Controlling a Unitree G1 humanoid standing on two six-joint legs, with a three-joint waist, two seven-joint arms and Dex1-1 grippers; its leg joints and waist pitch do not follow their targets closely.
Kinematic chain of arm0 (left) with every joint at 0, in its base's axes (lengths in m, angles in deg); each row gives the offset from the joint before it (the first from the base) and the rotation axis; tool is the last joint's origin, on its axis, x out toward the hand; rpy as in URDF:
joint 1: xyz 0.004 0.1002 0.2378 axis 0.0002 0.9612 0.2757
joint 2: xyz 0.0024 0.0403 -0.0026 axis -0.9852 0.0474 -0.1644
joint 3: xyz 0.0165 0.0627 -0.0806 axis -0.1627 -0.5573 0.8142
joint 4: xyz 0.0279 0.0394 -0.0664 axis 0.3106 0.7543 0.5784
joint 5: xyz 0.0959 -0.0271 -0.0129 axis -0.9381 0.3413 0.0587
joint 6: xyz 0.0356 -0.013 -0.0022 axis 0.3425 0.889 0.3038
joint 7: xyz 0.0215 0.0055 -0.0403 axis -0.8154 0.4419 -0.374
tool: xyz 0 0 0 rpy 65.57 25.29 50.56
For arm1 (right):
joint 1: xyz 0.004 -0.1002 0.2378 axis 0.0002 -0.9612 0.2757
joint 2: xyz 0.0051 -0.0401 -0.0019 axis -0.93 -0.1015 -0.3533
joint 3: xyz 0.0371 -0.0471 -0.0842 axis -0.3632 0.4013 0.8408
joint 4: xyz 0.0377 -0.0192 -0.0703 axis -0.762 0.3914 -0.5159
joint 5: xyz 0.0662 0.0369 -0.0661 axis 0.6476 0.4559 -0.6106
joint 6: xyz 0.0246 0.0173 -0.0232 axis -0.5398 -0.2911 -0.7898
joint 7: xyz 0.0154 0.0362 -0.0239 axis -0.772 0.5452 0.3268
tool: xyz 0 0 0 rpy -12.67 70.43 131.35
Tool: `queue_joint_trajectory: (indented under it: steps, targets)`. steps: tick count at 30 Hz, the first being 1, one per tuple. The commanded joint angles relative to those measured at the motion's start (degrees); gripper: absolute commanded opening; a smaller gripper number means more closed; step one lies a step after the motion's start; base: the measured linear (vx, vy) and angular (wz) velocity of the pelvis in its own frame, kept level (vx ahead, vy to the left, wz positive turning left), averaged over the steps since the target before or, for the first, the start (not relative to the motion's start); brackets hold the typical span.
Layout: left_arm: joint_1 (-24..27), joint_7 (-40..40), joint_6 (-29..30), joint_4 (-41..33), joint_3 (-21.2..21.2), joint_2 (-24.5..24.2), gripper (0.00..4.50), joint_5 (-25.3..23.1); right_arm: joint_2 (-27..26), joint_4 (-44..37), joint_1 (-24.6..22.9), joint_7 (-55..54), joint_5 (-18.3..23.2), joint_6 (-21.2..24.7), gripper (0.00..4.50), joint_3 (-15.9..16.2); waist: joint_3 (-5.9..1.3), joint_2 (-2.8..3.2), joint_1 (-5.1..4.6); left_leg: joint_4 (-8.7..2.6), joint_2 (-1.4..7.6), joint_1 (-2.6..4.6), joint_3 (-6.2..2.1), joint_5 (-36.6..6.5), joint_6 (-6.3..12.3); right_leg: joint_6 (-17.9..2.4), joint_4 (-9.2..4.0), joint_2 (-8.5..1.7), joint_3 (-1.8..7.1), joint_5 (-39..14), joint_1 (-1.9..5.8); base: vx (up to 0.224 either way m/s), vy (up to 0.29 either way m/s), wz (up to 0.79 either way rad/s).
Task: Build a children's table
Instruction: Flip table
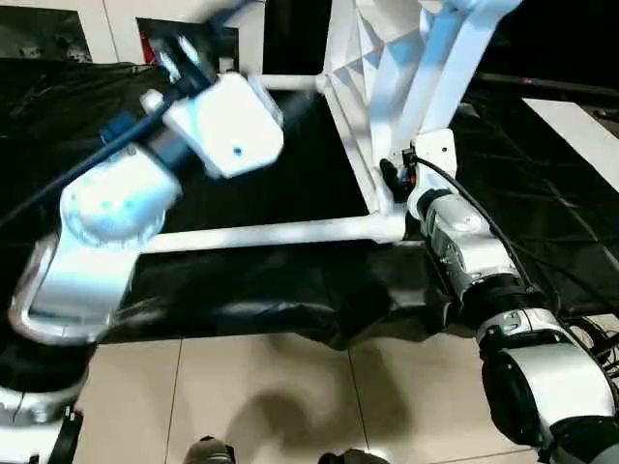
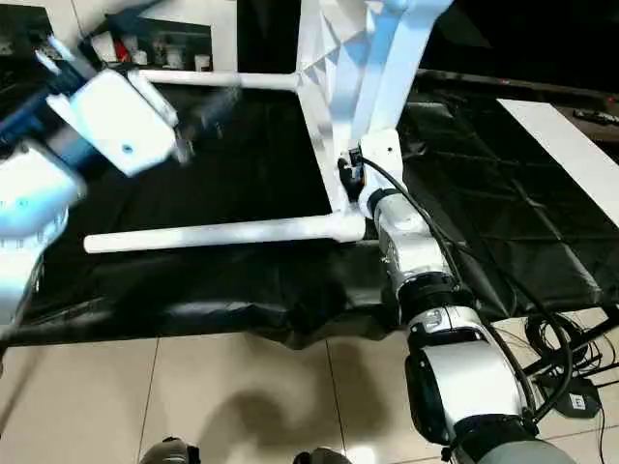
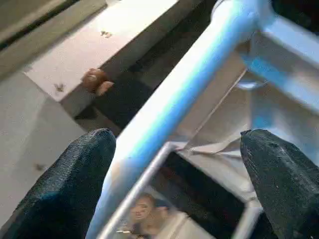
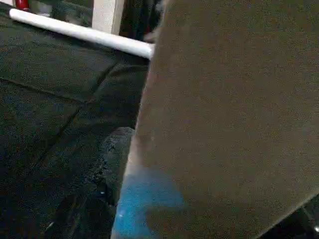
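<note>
Head views: the children's table [image 1: 387, 87] stands on edge on the black-draped table [image 2: 242, 280], two legs [image 2: 222, 232] jutting level toward my left; my right pincer [image 1: 395, 176] grips the top's edge by the near corner socket. Left wrist view: my left pincer [image 3: 174, 179] gapes wide, one leg [image 3: 174, 104] running between its fingers [image 3: 65, 184], untouched. Right wrist view: the top's panel [image 4: 234, 109] pressed against one finger [image 4: 115, 154].
</note>
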Motion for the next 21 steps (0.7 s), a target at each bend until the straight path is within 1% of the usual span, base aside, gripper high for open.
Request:
queue_joint_trajectory:
  steps: [1,3,4,6,7,8,10,11,12,13,14,16,17,18,19,20,21]
  targets:
    - [-1.59,0.38,-1.91,1.75,-1.47,-1.02,4.50,-2.64,1.09,0.76,0.56,-0.25,-0.56,-0.09,2.19,-0.68,-5.08,2.17,-0.29,-3.77,0.51,1.63,-0.42,-13.38,-4.24,-8.00,-3.59,-2.56,1.22,-10.62,2.51,0.000,0.000,0.00]
    - [-2.93,-1.94,-3.77,3.51,-1.60,-1.24,4.50,-5.43,1.18,1.14,0.74,-0.18,-0.62,-0.46,2.13,-0.67,-5.08,2.06,-0.27,-3.80,0.50,1.56,-0.43,-13.09,-4.21,-8.17,-3.56,-2.53,1.20,-10.05,2.57,0.000,0.000,0.00]
    - [-3.39,-2.47,-3.71,4.06,-1.64,-1.19,4.50,-6.07,1.19,1.25,0.80,-0.15,-0.62,-0.55,2.11,-0.68,-5.12,2.16,-0.29,-3.77,0.51,1.58,-0.44,-13.04,-4.35,-8.44,-3.48,-2.53,1.19,-9.51,2.57,0.000,0.000,0.00]
    - [-3.77,-2.88,-3.74,4.62,-1.74,-1.24,4.50,-6.84,1.20,1.36,0.86,-0.11,-0.61,-0.67,2.08,-0.68,-5.12,2.13,-0.25,-3.75,0.50,1.62,-0.41,-13.28,-4.39,-8.64,-3.51,-2.56,1.20,-9.66,2.55,0.000,0.000,0.00]
    - [-4.86,-4.13,-3.34,6.71,-2.14,-1.64,4.50,-9.03,1.19,1.30,0.90,0.07,-0.66,-0.94,2.07,-0.58,-5.20,2.13,-0.23,-3.73,0.52,1.58,-0.42,-13.17,-4.38,-8.67,-3.49,-2.56,1.20,-9.55,2.62,0.000,0.000,0.00]
    - [-5.62,-5.09,-3.11,8.39,-2.31,-1.73,4.50,-10.50,1.20,1.36,0.96,0.17,-0.74,-1.21,2.07,-0.48,-5.18,2.25,-0.20,-3.71,0.44,1.58,-0.41,-13.09,-4.28,-8.64,-3.46,-2.52,1.21,-9.47,2.54,0.000,0.000,0.00]
    - [-7.09,-7.26,-1.87,12.78,-2.20,-1.10,4.50,-12.50,1.10,1.60,1.14,0.33,-0.88,-1.81,2.06,-0.28,-5.27,2.17,-0.12,-3.66,0.39,1.65,-0.42,-12.89,-4.24,-8.72,-3.41,-2.58,1.21,-9.42,2.56,0.000,0.000,0.00]
    - [-7.09,-7.26,-1.87,12.78,-2.20,-1.10,4.50,-12.50,1.10,1.60,1.14,0.33,-0.88,-1.81,2.06,-0.28,-5.27,2.14,-0.19,-3.69,0.38,1.50,-0.45,-12.66,-4.19,-8.78,-3.40,-2.59,1.21,-9.23,2.67,0.000,0.000,0.00]
    - [-7.49,-8.39,-2.08,14.01,-2.13,-0.96,4.50,-13.46,1.06,1.68,1.18,0.32,-0.88,-1.93,2.06,-0.25,-5.34,2.17,-0.06,-3.67,0.43,1.53,-0.47,-12.28,-4.20,-8.96,-3.36,-2.70,1.21,-8.89,2.70,0.000,0.000,0.00]
    - [-8.86,-12.53,-2.79,17.44,-1.69,-0.16,4.50,-15.56,0.91,1.74,1.21,0.36,-0.93,-2.18,2.06,-0.21,-5.40,2.36,-0.08,-3.63,0.38,1.49,-0.44,-12.08,-4.13,-9.19,-3.33,-2.62,1.23,-8.31,2.69,0.000,0.000,0.00]
    - [-9.33,-13.92,-2.84,18.50,-1.61,0.08,4.50,-16.43,0.86,1.73,1.20,0.38,-0.95,-2.23,2.06,-0.21,-5.44,2.46,-0.01,-3.60,0.39,1.66,-0.46,-12.14,-4.02,-9.33,-3.36,-2.57,1.19,-7.88,2.65,0.000,0.000,0.00]
    - [-10.57,-17.93,-2.83,21.68,-0.87,1.40,4.50,-17.72,0.66,1.70,1.14,0.50,-0.99,-2.45,2.05,-0.19,-5.46,2.72,0.02,-3.60,0.37,1.60,-0.59,-12.46,-4.09,-9.59,-3.31,-2.64,1.14,-7.71,2.75,0.000,0.000,0.00]
    - [-11.02,-19.03,-2.26,22.87,-0.62,1.91,4.50,-18.03,0.59,1.55,1.07,0.60,-1.02,-2.57,2.05,-0.13,-5.50,2.57,-0.03,-3.58,0.33,1.50,-0.63,-12.21,-3.99,-9.72,-3.28,-2.63,1.14,-7.26,2.86,0.000,0.000,0.00]
    - [-11.24,-19.49,-1.84,23.42,-0.11,2.46,4.50,-17.48,0.57,1.37,0.98,0.74,-1.05,-2.70,2.05,-0.07,-5.49,2.79,0.01,-3.57,0.31,1.52,-0.66,-12.14,-4.00,-9.84,-3.25,-2.63,1.15,-7.02,2.81,0.000,0.000,0.00]
    - [-11.54,-19.95,-1.48,24.10,0.75,3.28,4.32,-16.34,0.55,1.19,0.91,0.90,-1.09,-2.89,2.04,0.02,-5.57,2.85,0.07,-3.56,0.28,1.42,-0.72,-11.62,-3.94,-10.12,-3.17,-2.70,1.13,-6.27,2.99,0.000,0.000,0.00]
    - [-11.75,-19.87,-1.46,24.43,1.57,3.98,4.32,-14.94,0.57,1.13,0.90,0.93,-1.11,-2.97,2.04,0.04,-5.57,2.72,0.05,-3.52,0.20,1.36,-0.64,-11.31,-3.78,-10.41,-3.21,-2.61,1.14,-5.60,2.97,0.000,0.000,0.00]
    - [-11.85,-18.61,-1.46,24.57,2.96,5.21,4.21,-11.64,0.64,1.02,0.86,0.94,-1.10,-3.01,2.04,0.03,-5.65,2.71,0.26,-3.50,0.12,1.38,-0.66,-11.09,-3.82,-10.73,-3.13,-2.74,1.14,-5.36,3.07,0.000,0.000,0.00]
